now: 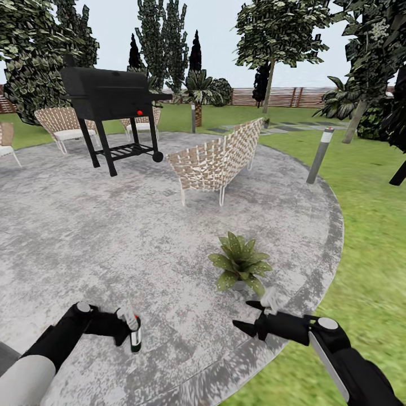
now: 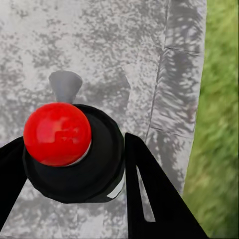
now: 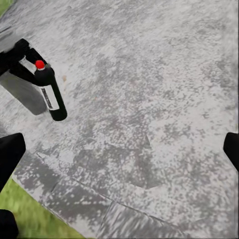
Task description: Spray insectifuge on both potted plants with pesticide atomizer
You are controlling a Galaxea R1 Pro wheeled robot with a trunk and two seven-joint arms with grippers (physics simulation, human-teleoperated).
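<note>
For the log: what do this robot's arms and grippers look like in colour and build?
Both arms are black with pale grey round caps at the wrist joints. The left arm widens into a light grey segment nearer the body; the right arm carries a light grey strip along its length. The left gripper and right gripper are black, with two flat pointed fingers. No cables or markings are visible.

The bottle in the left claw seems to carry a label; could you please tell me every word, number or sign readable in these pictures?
None can be read.
The pesticide atomizer, held in the left claw, bears a pale label strip, too small and blurred to read.
The black grill shows a red dot, no lettering.
</note>
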